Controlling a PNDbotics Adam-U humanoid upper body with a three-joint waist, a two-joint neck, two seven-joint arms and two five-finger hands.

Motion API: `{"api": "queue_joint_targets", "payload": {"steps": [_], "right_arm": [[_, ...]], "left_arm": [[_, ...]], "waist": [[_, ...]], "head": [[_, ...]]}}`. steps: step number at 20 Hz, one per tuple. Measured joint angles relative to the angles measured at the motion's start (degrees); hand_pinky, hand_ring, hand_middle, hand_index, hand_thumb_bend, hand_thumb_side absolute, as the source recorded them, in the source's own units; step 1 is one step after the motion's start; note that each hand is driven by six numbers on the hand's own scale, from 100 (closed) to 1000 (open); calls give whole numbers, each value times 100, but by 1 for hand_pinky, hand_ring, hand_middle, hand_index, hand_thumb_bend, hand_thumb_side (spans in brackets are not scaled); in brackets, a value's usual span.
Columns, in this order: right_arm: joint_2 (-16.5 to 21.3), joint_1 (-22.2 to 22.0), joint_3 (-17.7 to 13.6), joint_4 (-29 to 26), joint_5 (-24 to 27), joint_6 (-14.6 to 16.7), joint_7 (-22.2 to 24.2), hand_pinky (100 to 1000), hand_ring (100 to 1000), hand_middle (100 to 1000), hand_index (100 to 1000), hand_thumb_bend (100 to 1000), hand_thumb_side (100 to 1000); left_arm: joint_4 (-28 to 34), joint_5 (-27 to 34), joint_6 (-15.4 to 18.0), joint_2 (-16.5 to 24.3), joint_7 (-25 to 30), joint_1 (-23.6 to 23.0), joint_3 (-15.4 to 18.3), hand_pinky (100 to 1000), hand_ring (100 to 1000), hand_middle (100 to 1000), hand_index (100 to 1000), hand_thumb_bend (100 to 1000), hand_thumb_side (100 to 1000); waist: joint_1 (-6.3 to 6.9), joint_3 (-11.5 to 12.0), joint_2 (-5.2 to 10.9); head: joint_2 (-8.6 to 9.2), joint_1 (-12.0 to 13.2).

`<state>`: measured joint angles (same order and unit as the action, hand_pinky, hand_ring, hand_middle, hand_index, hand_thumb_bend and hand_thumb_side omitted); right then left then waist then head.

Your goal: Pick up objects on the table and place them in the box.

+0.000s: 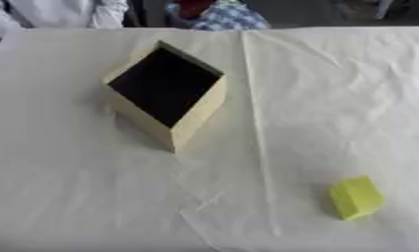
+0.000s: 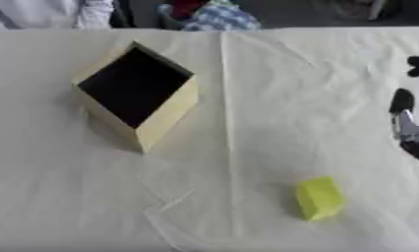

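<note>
Yellow block lies at about four o'clock on the white-covered table, well apart from the open tan box at ten o'clock. A good pick would likely come from above, closing across its narrow sides. Right hand shows at three o'clock, holding nothing; its fingers are open. Left hand is unseen.
</note>
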<state>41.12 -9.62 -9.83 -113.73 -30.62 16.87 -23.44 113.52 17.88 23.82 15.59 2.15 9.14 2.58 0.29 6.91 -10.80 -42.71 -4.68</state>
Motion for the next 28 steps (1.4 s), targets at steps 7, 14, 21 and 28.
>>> {"api": "queue_joint_targets", "payload": {"steps": [7,14,21,28], "right_arm": [[1,-29,3,0,-5,-4,12,693,694,602,806,100,708],[290,-361,122,0,-152,-69,123,720,723,630,813,100,732],[1042,-702,362,0,-396,-150,416,758,772,695,831,100,772],[1728,-696,656,0,-453,-179,873,779,807,738,846,100,790]], "left_arm": [[0,0,-4,0,4,-1,-1,721,837,878,664,100,697],[0,0,-13,0,10,-10,-18,721,838,879,664,100,698],[0,0,-25,9,18,-46,-31,721,838,879,663,100,697],[0,-2,-29,52,22,-55,-32,721,839,880,663,100,698]], "waist": [[-2,10,15],[-32,9,42],[-73,-12,79],[-88,-11,88]], "head": [[0,-55],[-6,-55],[-35,-57],[-49,-92]]}}
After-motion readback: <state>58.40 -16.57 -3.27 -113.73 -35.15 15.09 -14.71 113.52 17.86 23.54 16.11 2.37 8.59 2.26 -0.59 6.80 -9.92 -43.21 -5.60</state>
